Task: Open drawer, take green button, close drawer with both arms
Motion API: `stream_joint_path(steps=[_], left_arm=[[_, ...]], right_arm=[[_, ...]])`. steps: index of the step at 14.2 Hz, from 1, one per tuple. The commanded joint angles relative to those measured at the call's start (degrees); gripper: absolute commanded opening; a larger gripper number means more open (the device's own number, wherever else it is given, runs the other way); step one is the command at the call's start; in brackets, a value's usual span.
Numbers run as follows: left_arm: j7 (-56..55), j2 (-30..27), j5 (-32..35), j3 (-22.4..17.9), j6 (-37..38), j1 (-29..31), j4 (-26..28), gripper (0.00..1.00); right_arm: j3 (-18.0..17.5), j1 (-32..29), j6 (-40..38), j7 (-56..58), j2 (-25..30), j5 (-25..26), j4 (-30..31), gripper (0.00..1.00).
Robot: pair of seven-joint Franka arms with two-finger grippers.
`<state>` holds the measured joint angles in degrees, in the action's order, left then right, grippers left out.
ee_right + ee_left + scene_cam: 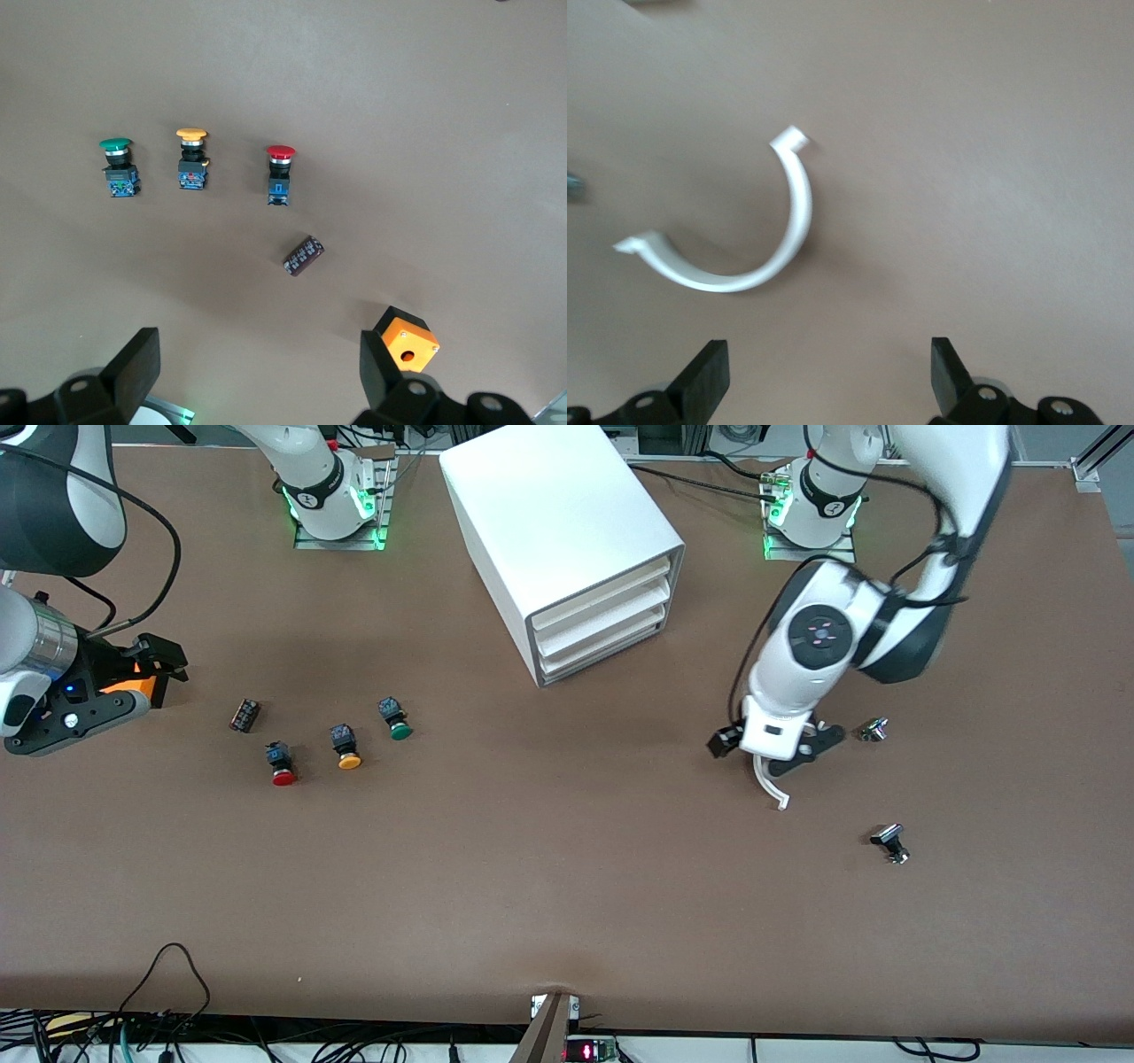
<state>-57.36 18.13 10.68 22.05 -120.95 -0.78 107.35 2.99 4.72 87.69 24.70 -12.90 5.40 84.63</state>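
The white three-drawer cabinet (567, 540) stands at the middle of the table near the bases. Its lowest drawer (602, 657) is shut, like the two above. The green-capped button (396, 720) lies on the table nearer the front camera than the cabinet, toward the right arm's end; it also shows in the right wrist view (117, 164). My right gripper (146, 673) (257, 372) is open and empty above the table at the right arm's end. My left gripper (775, 744) (829, 376) is open and empty just over a white curved plastic piece (757, 257).
An orange-capped button (346, 747), a red-capped button (282, 764) and a small dark cylinder (244, 715) lie beside the green one. An orange-topped box (407, 345) sits under the right gripper. Two small metal parts (873, 730) (891, 843) lie near the left gripper.
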Motion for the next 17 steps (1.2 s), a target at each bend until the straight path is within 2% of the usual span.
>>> stream_joint_path(steps=[1, 3, 6, 9, 11, 16, 17], left_arm=[[10.3, -4.1, -1.0, 0.3, 8.4, 4.0, -3.6, 1.00], [15.6, -5.5, -1.8, -1.3, 14.1, 5.4, -6.6, 1.00], [24.5, -6.6, -5.8, -5.8, 25.1, 5.5, -13.5, 1.00], [34.4, -6.8, -6.6, -10.1, 31.7, 5.4, -19.9, 1.00], [40.3, -7.4, -6.6, -12.3, 33.8, 5.3, -22.0, 1.00], [49.3, -10.2, -8.3, -16.9, 34.6, 4.7, -22.8, 1.00], [50.5, -11.0, -8.7, -18.3, 34.5, 4.1, -22.4, 1.00]], right_arm=[[-0.3, 0.0, -1.0, -0.8, 0.2, 0.2, -0.7, 1.00], [-0.3, -0.1, -1.0, -0.8, 0.3, 0.2, -0.8, 1.00], [0.0, -0.1, -1.1, -0.8, 0.4, 0.1, -0.8, 1.00], [0.1, -0.1, -1.0, -0.8, 0.4, 0.1, -0.8, 1.00], [0.3, -0.1, -1.0, -0.7, 0.4, -0.7, -0.9, 1.00], [1.1, -0.5, -0.5, -1.8, 0.4, -2.9, -1.0, 1.00], [1.8, -0.5, -0.5, -4.5, 0.4, -4.5, -1.0, 1.00]])
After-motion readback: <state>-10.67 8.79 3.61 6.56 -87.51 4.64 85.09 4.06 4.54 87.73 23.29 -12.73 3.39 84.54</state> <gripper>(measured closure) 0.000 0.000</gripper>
